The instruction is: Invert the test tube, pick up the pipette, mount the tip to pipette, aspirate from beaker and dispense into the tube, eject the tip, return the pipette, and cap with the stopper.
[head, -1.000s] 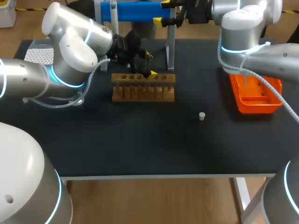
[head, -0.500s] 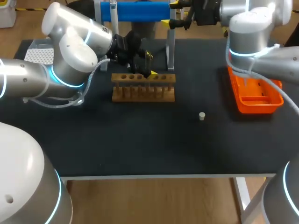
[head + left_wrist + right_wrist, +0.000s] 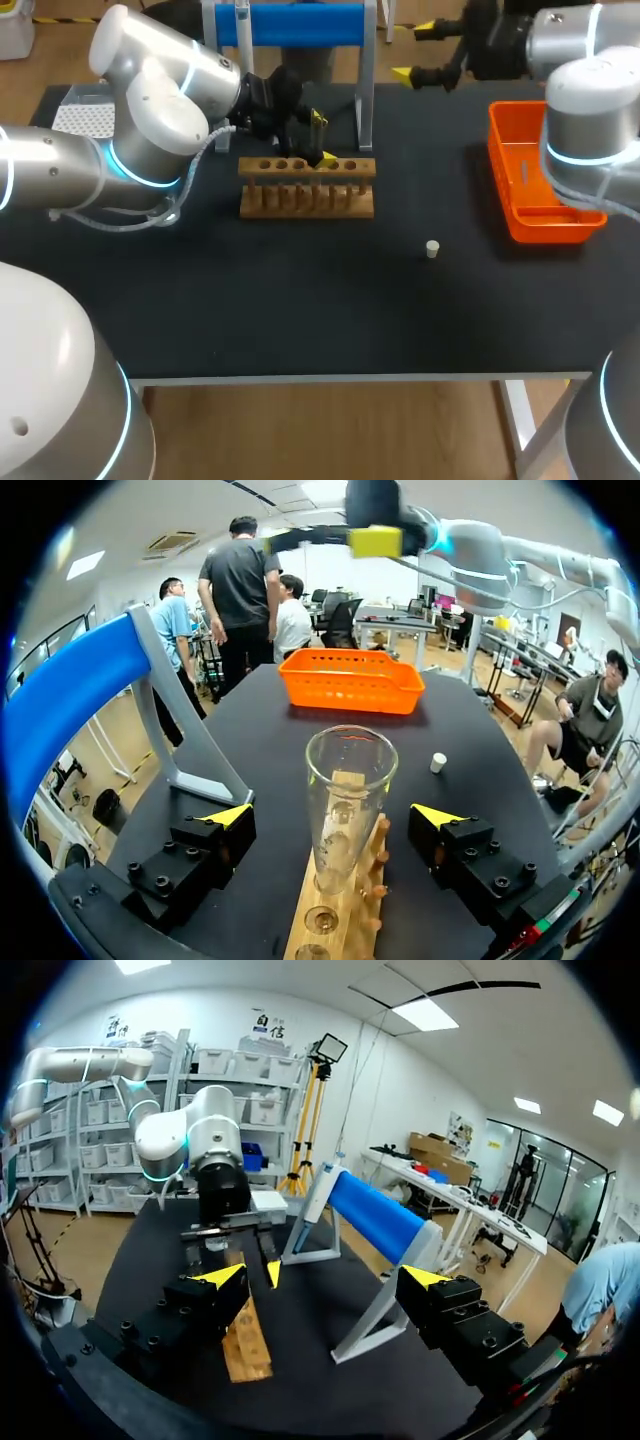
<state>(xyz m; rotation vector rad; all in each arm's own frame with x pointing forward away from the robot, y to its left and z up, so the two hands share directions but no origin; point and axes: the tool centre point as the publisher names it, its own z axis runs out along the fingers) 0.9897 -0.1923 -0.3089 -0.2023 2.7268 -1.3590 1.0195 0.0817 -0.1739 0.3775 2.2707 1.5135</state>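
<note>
Firstly, locate the clear glass test tube [image 3: 345,800], a smooth cylinder with its round mouth open upward, standing upright in the wooden rack [image 3: 340,920] with its row of round holes. Note the left gripper [image 3: 333,818] straddling the tube: fingers wide apart, a gap on each side, gripping nothing. Note the right gripper [image 3: 415,50] near the table's back edge, between the blue cylinder [image 3: 290,22] on its grey frame and the orange plastic tray [image 3: 540,225], fingers spread and empty. Find the small pale stopper [image 3: 432,249] alone on the matte black tabletop [image 3: 300,300], well apart from rack and tray, with open surface all around. Consult the left wrist view for the tube; in the head view, too faint to tell behind the gripper. Consult the right wrist view for the rack end-on.
</note>
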